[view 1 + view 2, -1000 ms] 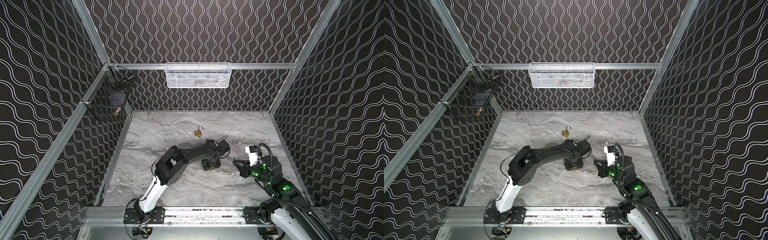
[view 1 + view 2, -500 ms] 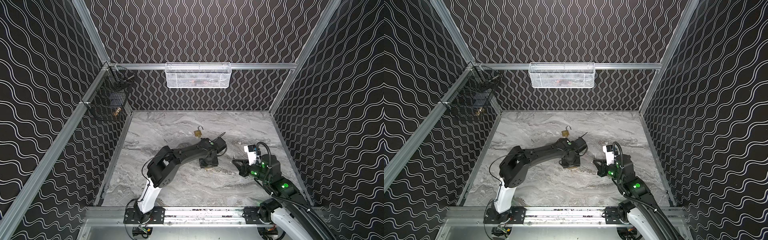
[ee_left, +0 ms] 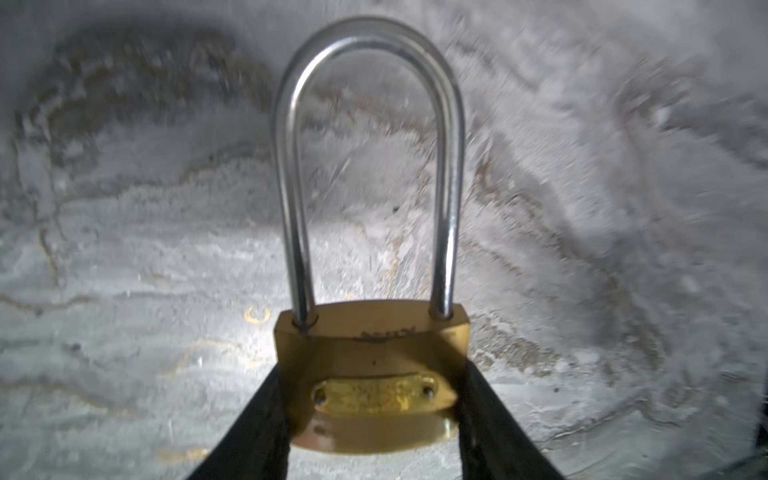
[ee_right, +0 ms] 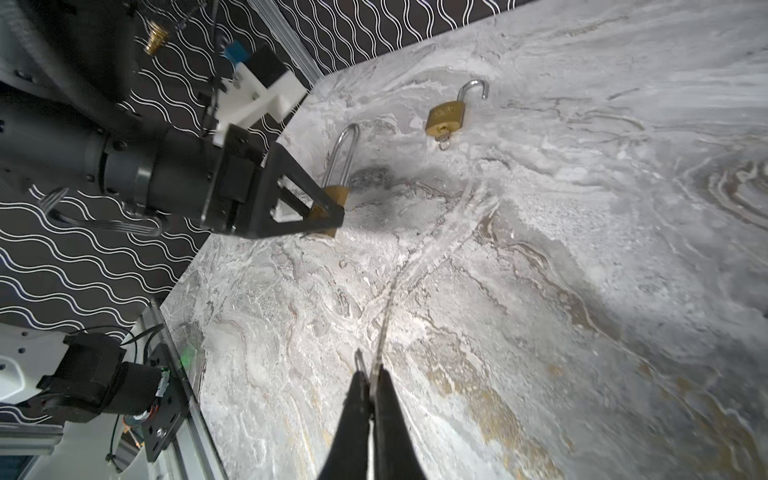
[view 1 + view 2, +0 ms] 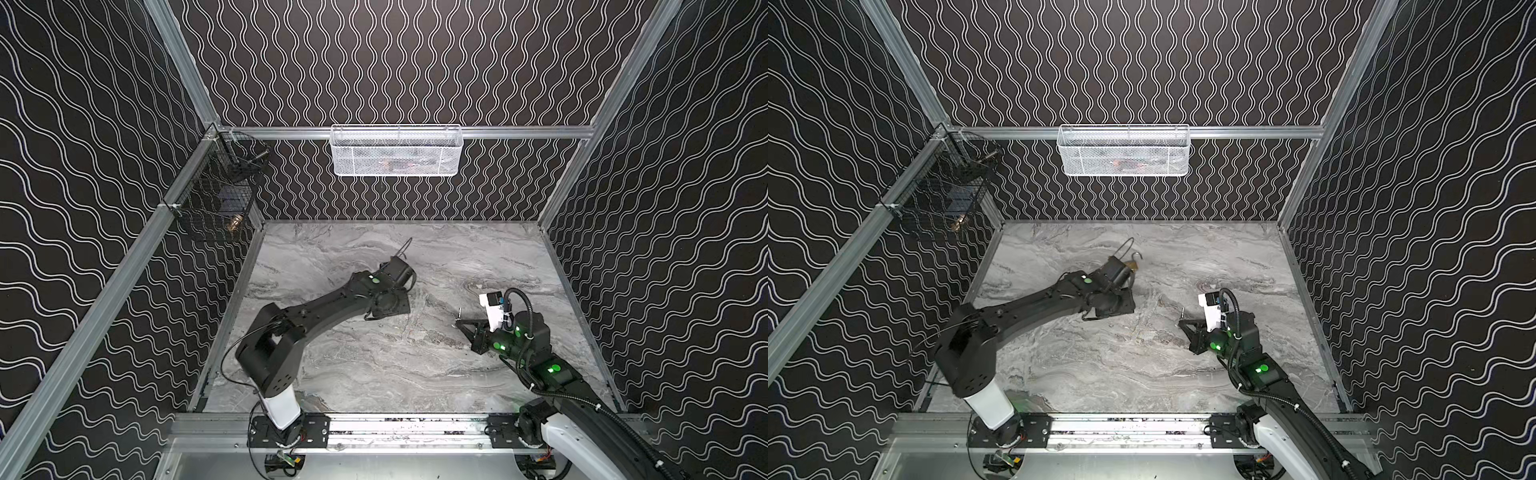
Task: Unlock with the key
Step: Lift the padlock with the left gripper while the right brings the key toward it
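Observation:
A brass padlock [image 3: 370,357] with a long closed steel shackle [image 3: 449,166] sits between the black fingers of my left gripper [image 3: 372,374], which is shut on the sides of its body, low over the marble. The right wrist view shows the same grip, left gripper [image 4: 332,212] on the padlock [image 4: 345,153]. Both top views hide the lock's body under that gripper [image 5: 384,311] [image 5: 1100,311]. My right gripper [image 4: 370,374] is shut on a thin metal key [image 4: 360,360] that sticks out past its tips. In both top views the key [image 5: 459,312] [image 5: 1182,311] points up, well to the right of the padlock.
A smaller brass padlock [image 4: 446,114] [image 5: 1133,264] lies further back, shackle open and a key in its base. A white mesh basket [image 5: 395,151] hangs on the back wall and a black wire basket [image 5: 216,203] on the left wall. A metal rail [image 5: 395,424] runs along the front.
My left arm has carried the padlock to the left and a little further back. The right gripper has barely moved and still holds the key.

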`<action>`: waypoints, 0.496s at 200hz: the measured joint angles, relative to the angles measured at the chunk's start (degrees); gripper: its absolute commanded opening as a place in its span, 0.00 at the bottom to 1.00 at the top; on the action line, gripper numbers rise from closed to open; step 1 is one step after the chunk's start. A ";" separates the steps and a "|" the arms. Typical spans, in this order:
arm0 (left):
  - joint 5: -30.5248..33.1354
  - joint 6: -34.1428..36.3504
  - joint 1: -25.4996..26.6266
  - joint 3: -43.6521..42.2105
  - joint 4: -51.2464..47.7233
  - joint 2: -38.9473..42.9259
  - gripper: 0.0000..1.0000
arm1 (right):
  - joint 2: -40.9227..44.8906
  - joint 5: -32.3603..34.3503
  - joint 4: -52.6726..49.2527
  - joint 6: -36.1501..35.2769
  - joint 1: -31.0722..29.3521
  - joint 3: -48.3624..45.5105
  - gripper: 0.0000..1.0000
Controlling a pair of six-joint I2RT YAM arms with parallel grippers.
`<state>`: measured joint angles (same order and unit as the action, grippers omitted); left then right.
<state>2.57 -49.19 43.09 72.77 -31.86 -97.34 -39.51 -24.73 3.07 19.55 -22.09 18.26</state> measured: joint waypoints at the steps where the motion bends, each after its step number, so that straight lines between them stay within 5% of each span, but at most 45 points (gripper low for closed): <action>1: -0.04 0.04 -0.11 -0.24 0.42 0.26 0.36 | -0.04 0.02 0.31 0.20 0.00 -0.13 0.00; 68: -4.50 0.74 -1.14 -7.23 17.92 5.95 0.36 | -6.51 -1.46 9.68 2.34 -1.99 -1.11 0.00; 99: -6.58 0.70 -1.14 -8.61 22.64 6.10 0.35 | -10.40 0.13 10.69 2.03 -7.54 0.57 0.00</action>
<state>-4.01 -48.49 41.95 64.16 -9.21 -91.24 -49.91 -24.60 13.76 21.58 -29.63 18.83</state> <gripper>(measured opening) 0.545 0.056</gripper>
